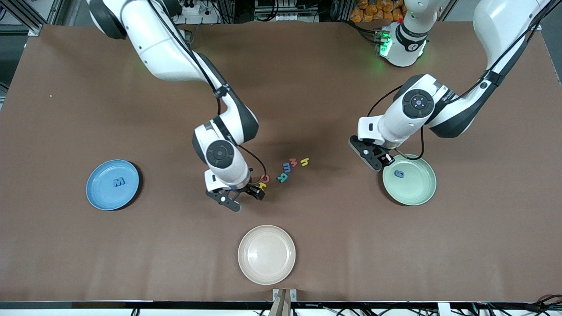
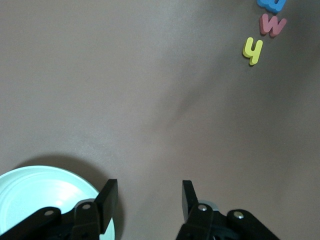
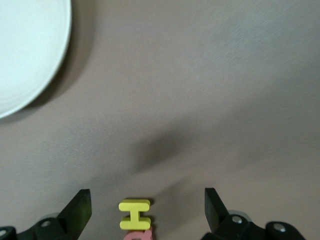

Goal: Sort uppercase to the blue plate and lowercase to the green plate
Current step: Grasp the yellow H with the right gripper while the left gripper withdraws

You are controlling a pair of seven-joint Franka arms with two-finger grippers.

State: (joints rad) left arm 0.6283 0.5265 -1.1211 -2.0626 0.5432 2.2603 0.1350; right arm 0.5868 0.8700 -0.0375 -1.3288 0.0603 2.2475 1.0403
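Yellow H lies on the table between the right tool's open fingers; lower squarely, avoiding the red Q. Left tool, open and empty, waits beside the green plate.

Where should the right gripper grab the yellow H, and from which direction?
Straight down from above: the H lies flat between the open right gripper. Pinch across its two outer bars, probably. The red Q touches one end, so keep the fingers off it.

right gripper: fingers stood wide apart | yellow H lay between them on the table | red letter touched H | cream plate well apart
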